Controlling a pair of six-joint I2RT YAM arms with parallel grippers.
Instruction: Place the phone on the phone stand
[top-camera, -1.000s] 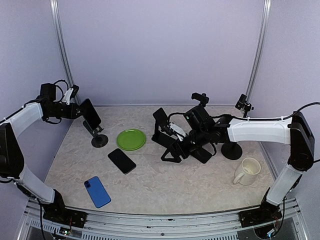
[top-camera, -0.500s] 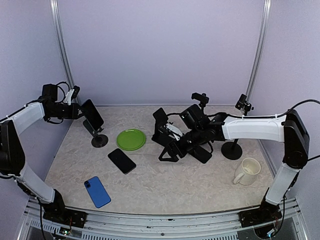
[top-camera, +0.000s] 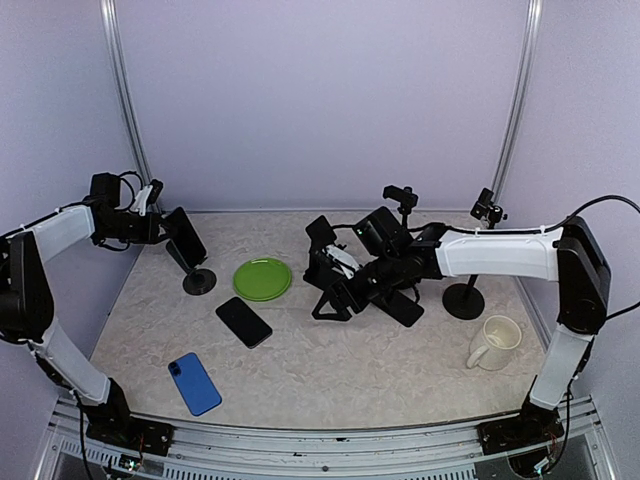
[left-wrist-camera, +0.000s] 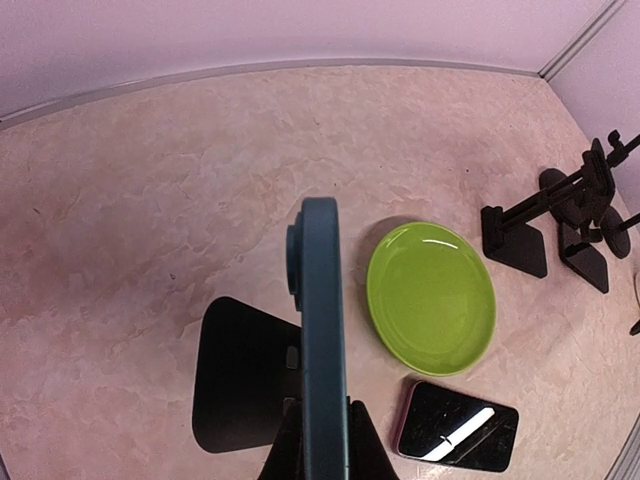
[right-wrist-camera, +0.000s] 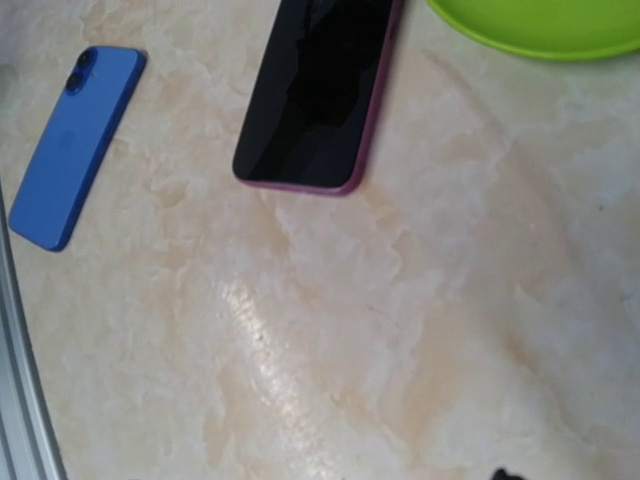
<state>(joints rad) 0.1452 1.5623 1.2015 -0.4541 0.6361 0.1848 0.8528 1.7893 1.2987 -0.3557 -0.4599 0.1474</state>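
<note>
My left gripper (top-camera: 172, 232) is shut on a dark teal phone (top-camera: 186, 236) and holds it upright just above the black phone stand (top-camera: 198, 280) with a round base at the far left. In the left wrist view the phone (left-wrist-camera: 322, 330) shows edge-on, pinched between my fingers (left-wrist-camera: 287, 452), with the stand's black plate (left-wrist-camera: 238, 372) right behind it. My right gripper (top-camera: 338, 283) is in front of a black folding stand (top-camera: 328, 302) at the table's middle. Its fingers are over open table and do not show in the right wrist view.
A green plate (top-camera: 263, 278) lies right of the left stand. A black phone with a magenta edge (top-camera: 243, 321) and a blue phone (top-camera: 194, 382) lie in front. A round-base pole stand (top-camera: 463, 300) and a cream mug (top-camera: 495, 342) stand at the right.
My right gripper has shifted left. My left gripper has moved slightly right and down with the phone, closer to the stand.
</note>
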